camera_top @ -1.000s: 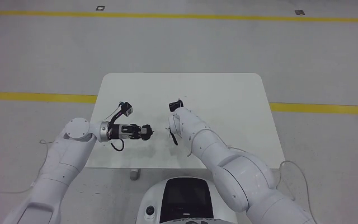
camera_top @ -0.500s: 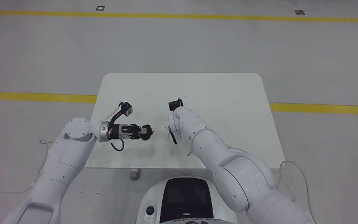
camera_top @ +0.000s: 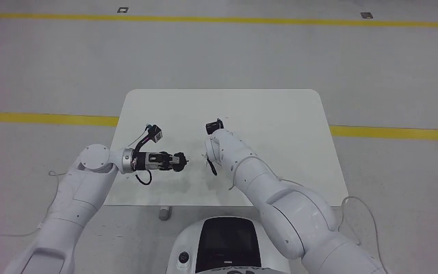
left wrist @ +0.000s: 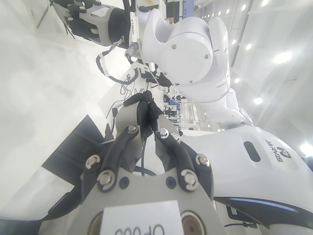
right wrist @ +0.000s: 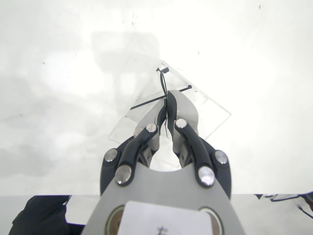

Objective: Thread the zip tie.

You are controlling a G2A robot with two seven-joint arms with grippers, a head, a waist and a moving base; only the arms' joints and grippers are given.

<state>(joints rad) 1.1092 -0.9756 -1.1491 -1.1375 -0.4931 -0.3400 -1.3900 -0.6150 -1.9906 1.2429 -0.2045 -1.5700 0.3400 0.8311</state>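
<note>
Black and thin, the zip tie [right wrist: 163,81] is pinched between the closed fingers of the right gripper [right wrist: 167,97]. Its square head pokes out past the fingertips and its tail runs back toward the palm. Just beneath it a second zip tie [right wrist: 146,102] lies flat on a clear plate [right wrist: 210,113], crossing behind the fingertips. That plate rests on the white table [camera_top: 274,123]. The left gripper [left wrist: 146,100] hangs near the right one, apart from it and pointing toward it, its fingers pressed together on a thin black strap [left wrist: 143,145].
</note>
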